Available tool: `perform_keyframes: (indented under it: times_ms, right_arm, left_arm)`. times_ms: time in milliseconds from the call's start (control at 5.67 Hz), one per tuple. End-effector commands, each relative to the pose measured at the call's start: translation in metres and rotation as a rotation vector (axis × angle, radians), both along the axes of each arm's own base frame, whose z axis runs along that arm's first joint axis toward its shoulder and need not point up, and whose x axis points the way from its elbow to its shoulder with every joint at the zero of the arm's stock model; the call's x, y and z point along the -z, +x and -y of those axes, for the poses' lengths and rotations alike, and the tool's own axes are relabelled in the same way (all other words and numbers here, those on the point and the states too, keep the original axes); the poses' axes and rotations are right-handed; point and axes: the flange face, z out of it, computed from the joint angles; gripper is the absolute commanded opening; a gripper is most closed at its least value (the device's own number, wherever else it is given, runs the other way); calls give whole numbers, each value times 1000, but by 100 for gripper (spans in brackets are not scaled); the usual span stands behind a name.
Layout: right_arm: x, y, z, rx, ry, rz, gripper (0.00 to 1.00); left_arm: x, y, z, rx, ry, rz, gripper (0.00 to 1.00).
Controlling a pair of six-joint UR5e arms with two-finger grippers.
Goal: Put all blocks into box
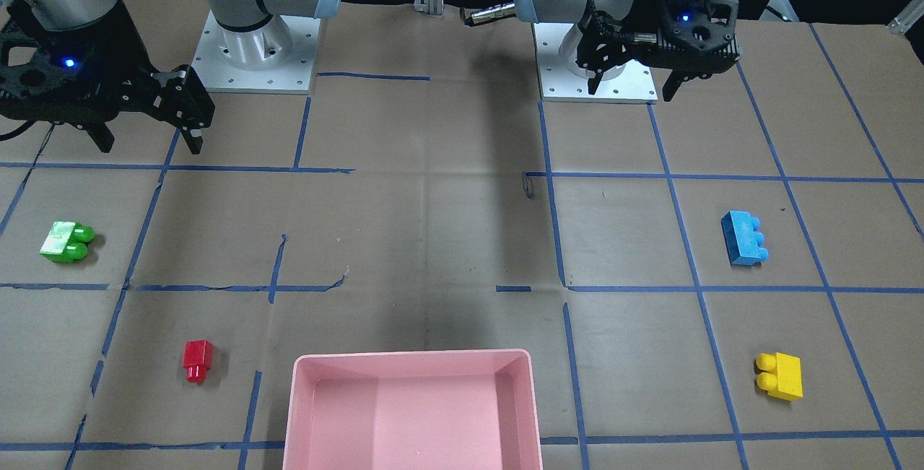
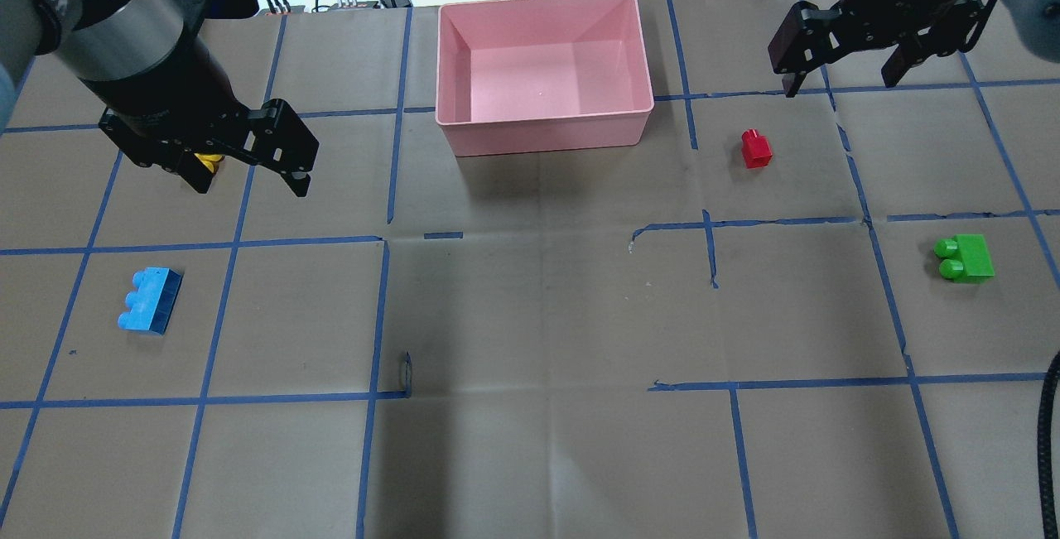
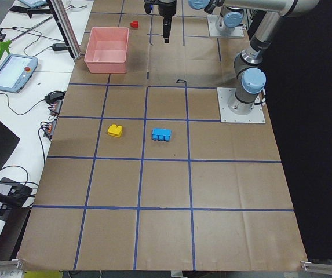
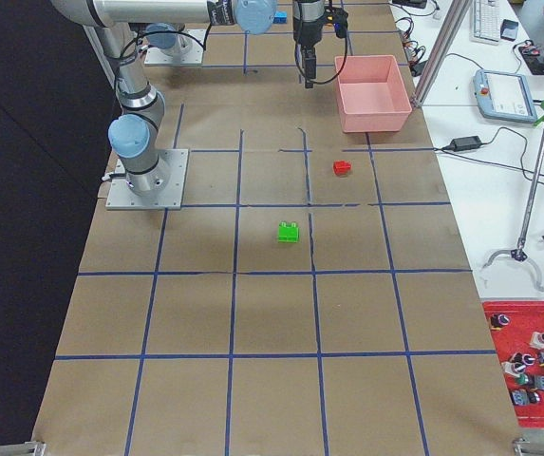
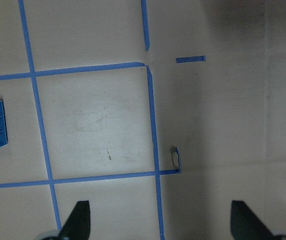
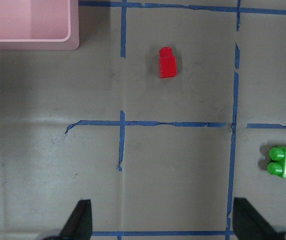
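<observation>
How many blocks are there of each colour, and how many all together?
Green block: 1
Red block: 1
Blue block: 1
Yellow block: 1
Total: 4 blocks, none of them in the pink box.

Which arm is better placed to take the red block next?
The right one. The right claw, open, hangs near the red block, on its side of the box; the left claw is beyond the box.
</observation>
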Motion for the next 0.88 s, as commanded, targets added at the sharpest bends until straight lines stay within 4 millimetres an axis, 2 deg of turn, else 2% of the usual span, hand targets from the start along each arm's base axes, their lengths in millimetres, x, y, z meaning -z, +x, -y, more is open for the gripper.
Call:
perform_keyframes:
  times_ms: [0, 353, 529, 706]
  right_arm:
    - [1, 1, 2, -2, -9, 6, 100]
    - [0, 1, 2, 1, -7, 8, 100]
    - [1, 0, 2, 3, 3, 3, 100]
    - [2, 0, 1, 12, 6, 6, 100]
  left_arm:
    - [0, 0, 0, 4, 0, -2, 100]
    - [3, 0, 1, 4, 7, 0, 100]
    - [17, 2, 10, 5, 36, 2, 100]
    - [13, 7, 9, 26, 17, 9, 100]
